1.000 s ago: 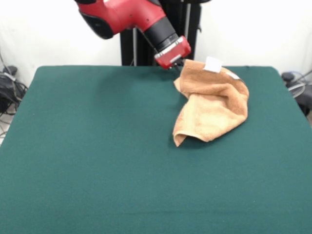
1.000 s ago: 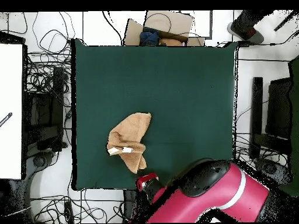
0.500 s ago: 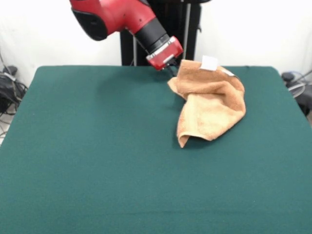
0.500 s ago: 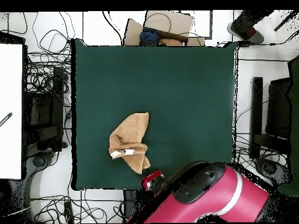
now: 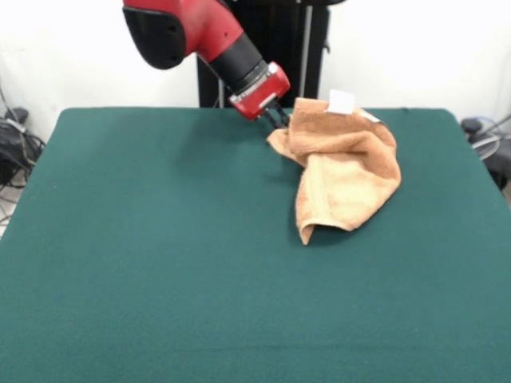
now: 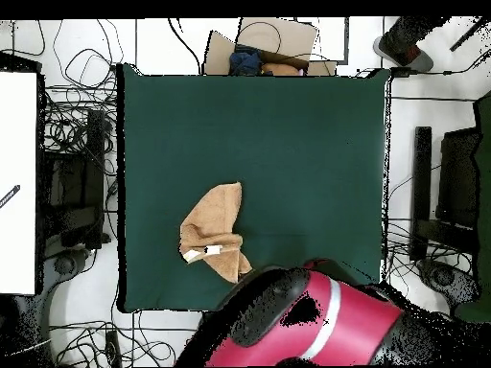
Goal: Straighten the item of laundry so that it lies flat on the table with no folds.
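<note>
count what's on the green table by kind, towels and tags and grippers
towel: 1
white tag: 1
gripper: 1, at the towel's edge
total: 3

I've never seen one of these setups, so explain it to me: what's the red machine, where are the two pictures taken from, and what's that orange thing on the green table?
The red and black machine is a robot arm. One picture looks across the table at it; the other looks straight down from above. On the green table lies a crumpled orange-tan towel with a white tag. The arm's tool sits at the towel's corner and seems to pinch it, though the cloth hides the grip. From above, the arm covers the tool, and the towel shows near the table's lower edge.
</note>
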Tool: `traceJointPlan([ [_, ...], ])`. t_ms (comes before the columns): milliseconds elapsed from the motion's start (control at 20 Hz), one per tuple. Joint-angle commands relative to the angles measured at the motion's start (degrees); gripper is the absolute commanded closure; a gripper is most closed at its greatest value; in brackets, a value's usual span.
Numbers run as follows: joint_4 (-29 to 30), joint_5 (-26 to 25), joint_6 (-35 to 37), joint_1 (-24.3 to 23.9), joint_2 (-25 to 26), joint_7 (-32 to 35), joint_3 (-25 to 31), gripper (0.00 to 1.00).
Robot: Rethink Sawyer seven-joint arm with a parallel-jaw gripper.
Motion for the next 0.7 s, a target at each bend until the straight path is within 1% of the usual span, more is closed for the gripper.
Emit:
traceJointPlan([
  [50, -14.7, -7.1, 4.4, 2.9, 1.0, 23.1, -3.1, 1.00],
  [150, -16.1, -8.4, 3.2, 3.2, 1.4, 24.2, -3.8, 1.00],
  [500, -20.4, -10.7, 1.3, 3.7, 2.6, 24.7, -4.5, 1.00],
  [700, -21.2, -10.9, 0.4, 4.1, 3.0, 25.2, -4.9, 1.00],
])
